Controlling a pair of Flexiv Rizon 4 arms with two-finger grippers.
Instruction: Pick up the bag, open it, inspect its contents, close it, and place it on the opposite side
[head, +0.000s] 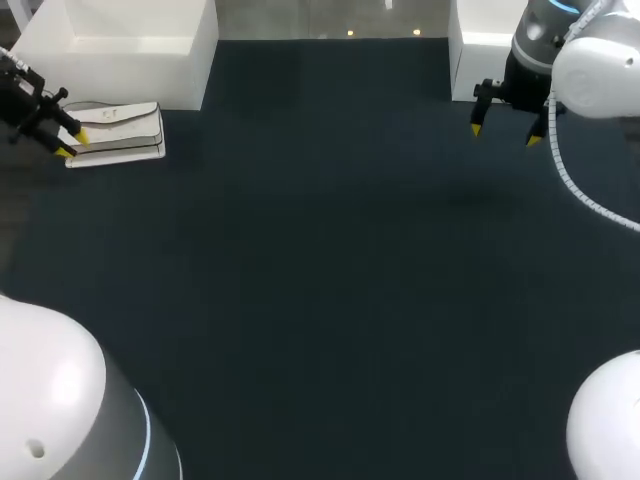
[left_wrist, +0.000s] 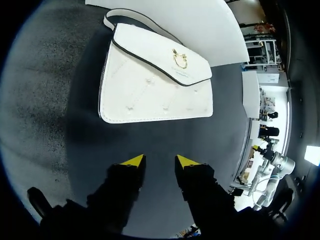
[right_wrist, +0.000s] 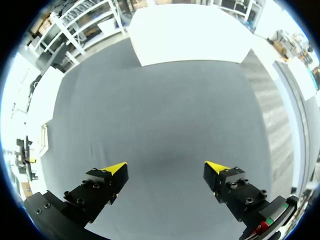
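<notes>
Two grippers are hanging over the dark grey table mat (head: 320, 280), both empty; at the far left, the left gripper (left_wrist: 159, 161) is holding its yellow-tipped fingers slightly parted, gripping nothing; just ahead of it, the white flap handbag with dark edging and a gold clasp (left_wrist: 155, 95) is lying flat with its flap closed, beside a white rectangular block (head: 120, 45); at the far right, the right gripper (right_wrist: 166, 170) is hovering with its fingers spread wide, well apart from the handbag.
</notes>
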